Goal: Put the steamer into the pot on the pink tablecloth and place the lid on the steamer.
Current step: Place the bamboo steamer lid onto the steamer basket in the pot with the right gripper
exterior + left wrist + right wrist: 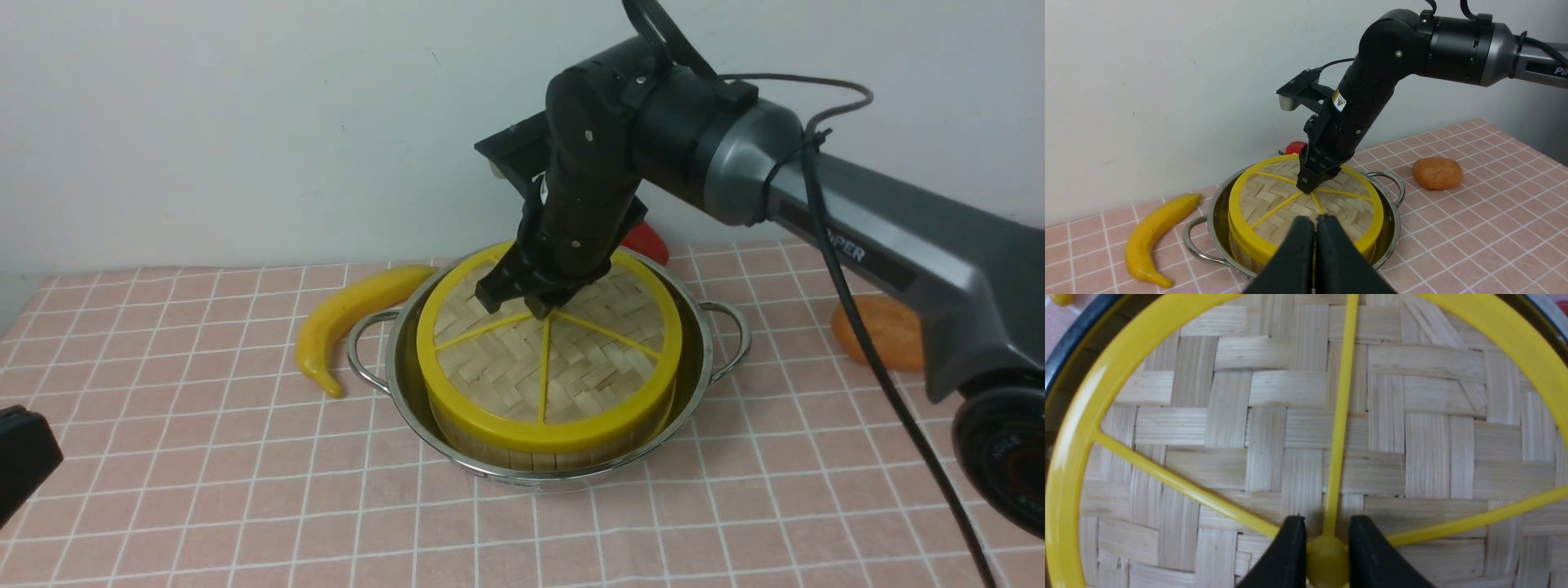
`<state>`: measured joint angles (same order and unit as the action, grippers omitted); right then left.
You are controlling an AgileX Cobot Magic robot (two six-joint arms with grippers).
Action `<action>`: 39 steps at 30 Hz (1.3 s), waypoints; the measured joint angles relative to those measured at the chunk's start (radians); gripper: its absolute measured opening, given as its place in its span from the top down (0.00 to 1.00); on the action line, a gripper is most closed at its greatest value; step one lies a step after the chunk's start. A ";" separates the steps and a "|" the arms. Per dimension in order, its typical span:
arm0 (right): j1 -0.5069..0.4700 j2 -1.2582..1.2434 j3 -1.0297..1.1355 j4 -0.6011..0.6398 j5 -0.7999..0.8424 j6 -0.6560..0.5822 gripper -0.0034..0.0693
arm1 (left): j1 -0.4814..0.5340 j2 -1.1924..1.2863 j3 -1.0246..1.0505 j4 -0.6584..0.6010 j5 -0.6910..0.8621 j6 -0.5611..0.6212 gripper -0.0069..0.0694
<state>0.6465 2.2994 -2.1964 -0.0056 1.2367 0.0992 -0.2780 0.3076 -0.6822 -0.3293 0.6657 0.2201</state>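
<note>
The steel pot (pixel 704 328) stands on the pink tablecloth (pixel 204 490) in the middle of the front view. Inside it sits the steamer (pixel 506 457), of which only the bamboo wall shows. The woven lid (pixel 506 367) with its yellow rim lies flat on top of the steamer and hides its contents. My right gripper (pixel 1327 523) reaches down onto the lid's centre, its black fingers (pixel 1290 547) pressed against both sides of the yellow hub (pixel 1327 559). My left gripper (pixel 1315 224) hangs shut and empty over the cloth, in front of the pot and to its left.
A yellow banana (pixel 343 320) lies just left of the pot's left handle. An orange lump (pixel 882 328) sits on the cloth to the right, partly behind my right arm. A red object (pixel 650 242) peeks out behind the pot, near the white wall.
</note>
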 joint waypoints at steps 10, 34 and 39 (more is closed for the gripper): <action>0.000 0.015 -0.068 -0.004 0.014 0.000 0.75 | 0.000 0.000 0.000 0.000 0.004 0.000 0.91; 0.000 0.034 -0.068 -0.007 0.000 0.015 0.75 | 0.000 0.000 0.000 0.000 0.025 0.000 0.91; -0.001 0.027 -0.048 -0.007 -0.005 0.016 0.75 | 0.000 0.000 0.000 0.002 0.025 0.000 0.91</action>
<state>0.6455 2.3263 -2.2446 -0.0123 1.2314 0.1152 -0.2780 0.3076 -0.6822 -0.3270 0.6909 0.2201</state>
